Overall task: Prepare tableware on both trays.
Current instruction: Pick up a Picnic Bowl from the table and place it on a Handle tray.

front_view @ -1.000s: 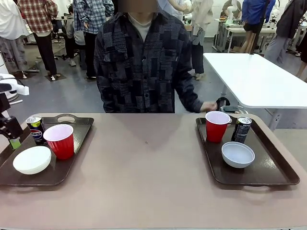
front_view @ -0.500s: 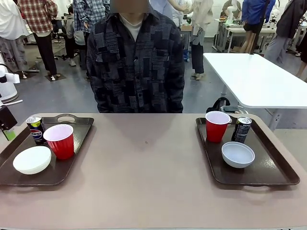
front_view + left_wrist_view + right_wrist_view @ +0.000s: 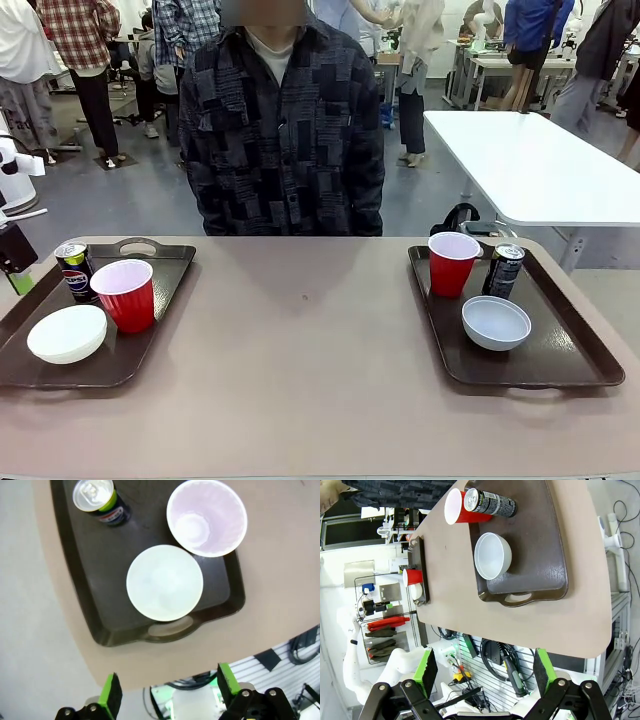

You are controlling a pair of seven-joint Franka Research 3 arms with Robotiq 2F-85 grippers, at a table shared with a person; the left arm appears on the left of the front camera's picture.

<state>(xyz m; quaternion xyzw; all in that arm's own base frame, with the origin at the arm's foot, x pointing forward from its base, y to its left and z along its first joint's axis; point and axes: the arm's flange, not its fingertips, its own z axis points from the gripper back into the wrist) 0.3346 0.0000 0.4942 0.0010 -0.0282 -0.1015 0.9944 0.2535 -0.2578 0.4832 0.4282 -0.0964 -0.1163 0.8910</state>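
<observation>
On the left tray [image 3: 160,300] stand a Pepsi can [image 3: 75,270], a red cup [image 3: 123,293] and a white bowl [image 3: 67,333]. The right tray [image 3: 560,350] holds a red cup [image 3: 453,262], a black can [image 3: 504,270] and a pale grey-blue bowl [image 3: 496,322]. My left gripper [image 3: 167,695] hangs open and empty high up off the left tray [image 3: 100,585], beyond its near handle. My right gripper [image 3: 485,672] is open and empty, high up, short of the right tray [image 3: 540,545].
A person [image 3: 285,130] stands at the far side of the table, hands out of sight. The brown tabletop [image 3: 310,340] between the trays is bare. A white table [image 3: 530,160] stands behind on the right, with other people farther back.
The person's hand has drawn back from the right tray's far end and the person now stands upright. My left gripper has risen a little at the picture's left edge.
</observation>
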